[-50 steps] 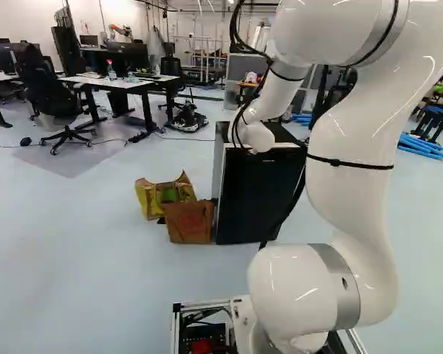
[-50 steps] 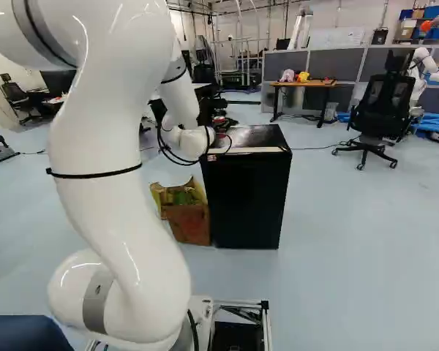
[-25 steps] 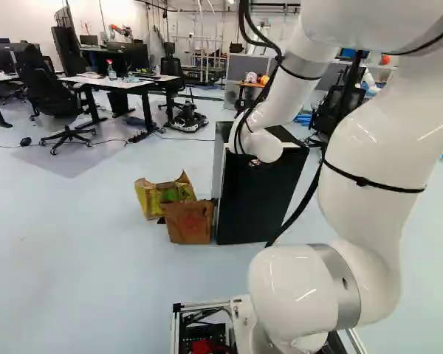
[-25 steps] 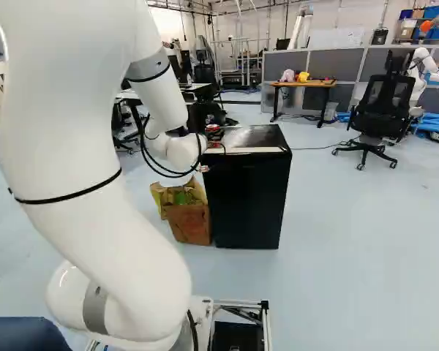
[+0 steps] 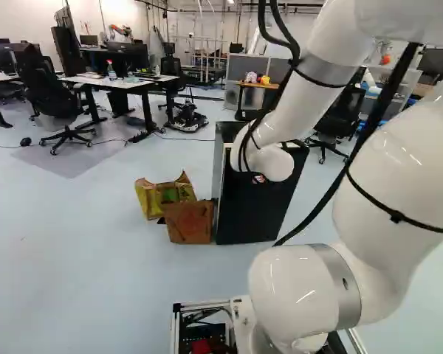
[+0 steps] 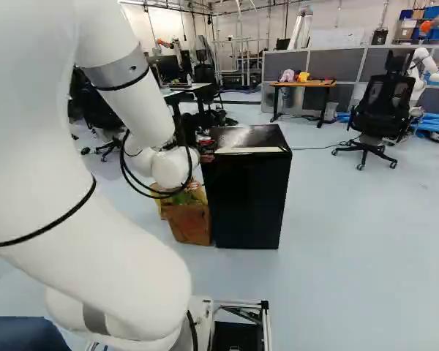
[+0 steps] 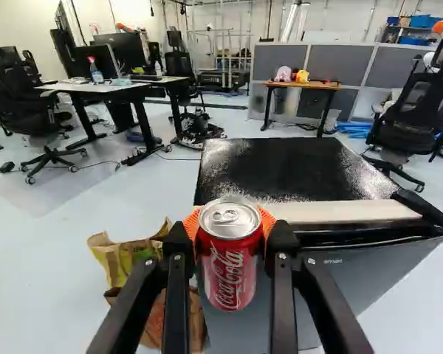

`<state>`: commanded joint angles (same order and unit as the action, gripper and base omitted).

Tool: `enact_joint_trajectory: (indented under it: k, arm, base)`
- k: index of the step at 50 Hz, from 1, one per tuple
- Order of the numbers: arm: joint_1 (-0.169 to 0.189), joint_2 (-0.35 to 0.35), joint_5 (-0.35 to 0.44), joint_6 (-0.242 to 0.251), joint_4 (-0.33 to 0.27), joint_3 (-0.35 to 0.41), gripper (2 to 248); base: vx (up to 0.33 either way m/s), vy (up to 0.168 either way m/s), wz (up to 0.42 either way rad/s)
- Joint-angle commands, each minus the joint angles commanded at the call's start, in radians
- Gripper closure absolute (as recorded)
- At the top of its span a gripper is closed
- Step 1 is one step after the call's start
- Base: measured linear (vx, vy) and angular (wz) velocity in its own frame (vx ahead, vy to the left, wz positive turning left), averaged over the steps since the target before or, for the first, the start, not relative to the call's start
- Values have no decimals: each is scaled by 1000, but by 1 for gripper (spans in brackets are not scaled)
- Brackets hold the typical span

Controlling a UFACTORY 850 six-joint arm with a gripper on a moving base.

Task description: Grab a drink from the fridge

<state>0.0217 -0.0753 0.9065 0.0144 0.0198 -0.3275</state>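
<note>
My gripper had the red Coca-Cola can clenched upright between both orange pads, in front of the fridge, whose door looked closed. I judged the grab essentially done, with only backing away or a handover perhaps left. The arm was bent forward, its forearm sloping down to a wrist near the fridge's top edge.

From my wrist view I can read "Coca-Cola" in white script on the side of the red can. The fridge carries small pale lettering on its front that looks like "smart", though I can't be certain, and the marking on the brown box is too faint for me to read.
</note>
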Motion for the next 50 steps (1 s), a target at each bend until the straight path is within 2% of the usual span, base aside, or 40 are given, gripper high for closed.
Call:
enact_joint_trajectory:
  k: [25,50]
  arm:
    - [-13,-126,-21,-9,-12,148,150]
    - [-20,-193,-32,-14,-19,227,150]
  base:
    - [0,0,0]
    - [0,0,0]
